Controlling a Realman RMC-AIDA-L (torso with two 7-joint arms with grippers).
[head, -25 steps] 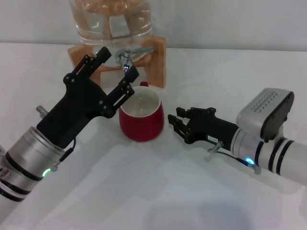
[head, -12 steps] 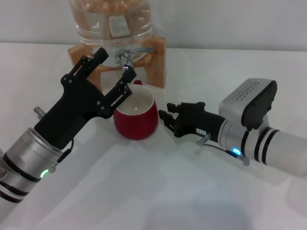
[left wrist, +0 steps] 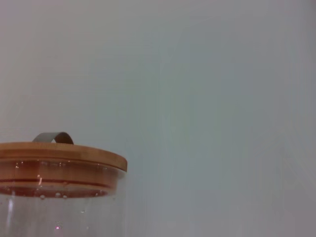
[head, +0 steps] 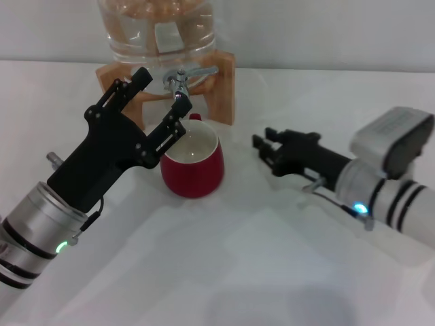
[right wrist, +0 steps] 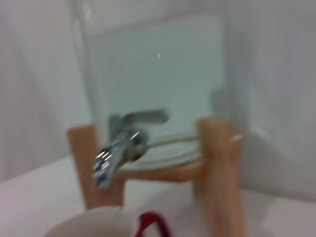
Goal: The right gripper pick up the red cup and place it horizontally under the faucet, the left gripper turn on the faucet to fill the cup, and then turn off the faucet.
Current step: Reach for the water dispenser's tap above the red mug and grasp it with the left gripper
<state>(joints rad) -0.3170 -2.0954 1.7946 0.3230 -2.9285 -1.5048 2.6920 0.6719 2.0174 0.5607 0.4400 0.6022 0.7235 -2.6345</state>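
The red cup stood upright just below the faucet, your spread left gripper was well above its rim, while your right gripper, fingers apart, held nothing beside it.

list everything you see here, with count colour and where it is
red cup: 1, dark red, white inside, upright on the table below the faucet
faucet: 1, chrome, on the jar's front
jar: 1, clear, in the stand
lid: 1, wooden, on the jar
stand: 1, wooden, at the table's back
table: 1, white
left gripper: 1, black, open, beside the faucet, over the cup
right gripper: 1, black, right of the cup, apart from it
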